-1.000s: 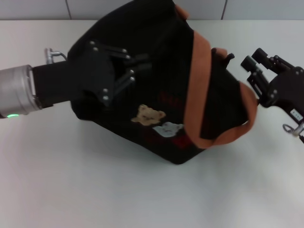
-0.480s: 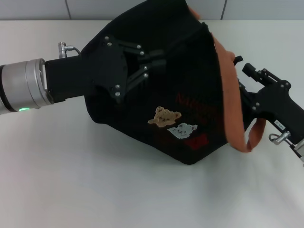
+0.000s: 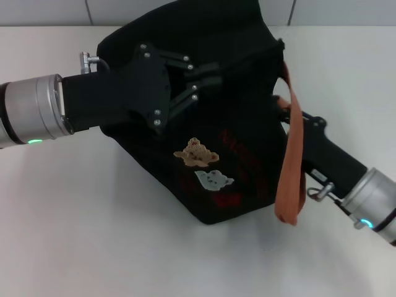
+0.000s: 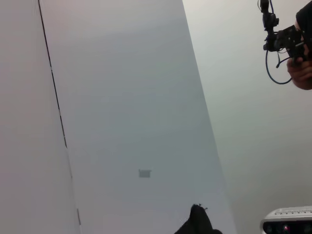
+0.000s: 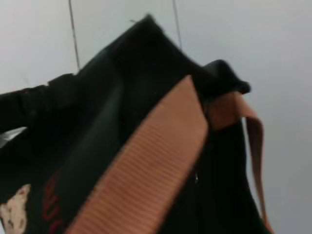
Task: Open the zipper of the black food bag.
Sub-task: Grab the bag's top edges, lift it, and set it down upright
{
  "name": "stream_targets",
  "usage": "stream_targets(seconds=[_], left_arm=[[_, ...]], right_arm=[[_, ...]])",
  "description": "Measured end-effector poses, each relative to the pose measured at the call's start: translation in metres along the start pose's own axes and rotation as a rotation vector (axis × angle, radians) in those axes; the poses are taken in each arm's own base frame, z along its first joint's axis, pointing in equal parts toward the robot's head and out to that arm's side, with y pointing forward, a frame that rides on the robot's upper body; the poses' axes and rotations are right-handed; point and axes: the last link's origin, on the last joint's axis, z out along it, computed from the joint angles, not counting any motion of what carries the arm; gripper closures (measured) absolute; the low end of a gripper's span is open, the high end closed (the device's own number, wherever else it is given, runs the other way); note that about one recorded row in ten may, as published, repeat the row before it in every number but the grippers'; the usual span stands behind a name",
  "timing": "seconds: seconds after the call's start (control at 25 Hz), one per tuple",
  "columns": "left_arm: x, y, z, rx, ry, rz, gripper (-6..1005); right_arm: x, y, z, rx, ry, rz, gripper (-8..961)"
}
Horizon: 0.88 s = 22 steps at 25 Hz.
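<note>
Bag (image 3: 229, 154) tipped on counter (image 3: 93, 235). Left tool (image 3: 201, 77) nearly closed against its upper side; right tool at strap (image 3: 289, 167) end, grip state unclear. Zipper unseen. Brace left, pull slowly along rim.

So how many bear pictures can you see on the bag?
2, on the black food bag's front: a tan bear above, a white bear just below it. Others may be hidden.

One black bag (image 3: 247, 80) lies on one white table (image 3: 93, 235). It shows two bear pictures (image 3: 197, 152), one tan and one pale, and one orange strap (image 3: 291, 167); a second may be hidden. Two grippers reach it: the left gripper (image 3: 207, 77) and the right gripper (image 3: 286, 119).
</note>
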Motion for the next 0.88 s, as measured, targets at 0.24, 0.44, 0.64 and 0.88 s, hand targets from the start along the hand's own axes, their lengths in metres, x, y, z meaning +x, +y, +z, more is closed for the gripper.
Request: stream_targets(seconds=[0.24,0.44,0.64,0.88], left_arm=[[-0.001,0.002,0.003,-0.014,0.002,-0.002,914],[-0.007,0.006,0.003,-0.012,0.004,-0.012,914],[-0.011,0.010,0.004,-0.020,0.002,-0.032,913],[-0.016,0.015,0.011,-0.051,0.002,-0.058,914]], right_arm=[[-0.001,0.002,0.005,-0.014,-0.001,0.003,491],[0.004,-0.001,-0.007,0.022,0.008,-0.001,491],[0.002,-0.004,-0.031,0.056,-0.027,-0.024,491],[-0.006,-0.009,-0.052,0.096,-0.092,-0.082,492]])
